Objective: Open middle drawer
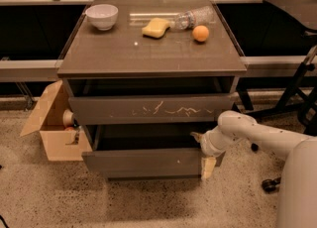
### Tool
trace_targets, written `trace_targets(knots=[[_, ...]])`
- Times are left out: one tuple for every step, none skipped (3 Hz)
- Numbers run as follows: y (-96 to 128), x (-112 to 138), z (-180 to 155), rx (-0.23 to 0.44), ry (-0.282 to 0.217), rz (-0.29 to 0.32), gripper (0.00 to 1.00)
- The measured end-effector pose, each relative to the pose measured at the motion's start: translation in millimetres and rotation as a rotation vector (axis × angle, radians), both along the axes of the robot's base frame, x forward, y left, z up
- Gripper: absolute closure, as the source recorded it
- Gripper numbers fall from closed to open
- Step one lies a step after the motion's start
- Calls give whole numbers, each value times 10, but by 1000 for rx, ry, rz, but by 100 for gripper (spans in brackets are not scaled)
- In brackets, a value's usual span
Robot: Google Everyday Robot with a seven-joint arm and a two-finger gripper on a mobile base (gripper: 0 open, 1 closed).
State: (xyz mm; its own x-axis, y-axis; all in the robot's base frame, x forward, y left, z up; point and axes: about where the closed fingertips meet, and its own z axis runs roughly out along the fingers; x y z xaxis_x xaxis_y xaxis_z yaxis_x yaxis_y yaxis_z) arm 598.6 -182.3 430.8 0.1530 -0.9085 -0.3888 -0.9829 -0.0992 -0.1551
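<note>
The middle drawer (143, 162) is a plain dark grey-brown front with one tiny white chip right of centre. It stands pulled out, past the scratched top drawer (148, 109) above it, which is also slightly out. My gripper (203, 153) is at the right end of the middle drawer's front. One finger hangs down the front face and the other reaches behind the top edge, so it is open astride the drawer front. My white arm (252, 133) comes in from the right. The bottom drawer is hidden below.
On the cabinet top (124, 56) are a white bowl (102, 16), a yellow sponge (155, 27), a lying plastic bottle (193, 18) and an orange (200, 33). An open cardboard box (52, 128) stands on the floor at left. A chair base with castors (297, 98) is at right.
</note>
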Motion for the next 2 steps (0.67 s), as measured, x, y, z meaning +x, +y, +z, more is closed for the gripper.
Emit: trace_targets(knots=[[13,-244,-64,-6,75,1,0],[20,-504,-57,-16,121,-13,18]])
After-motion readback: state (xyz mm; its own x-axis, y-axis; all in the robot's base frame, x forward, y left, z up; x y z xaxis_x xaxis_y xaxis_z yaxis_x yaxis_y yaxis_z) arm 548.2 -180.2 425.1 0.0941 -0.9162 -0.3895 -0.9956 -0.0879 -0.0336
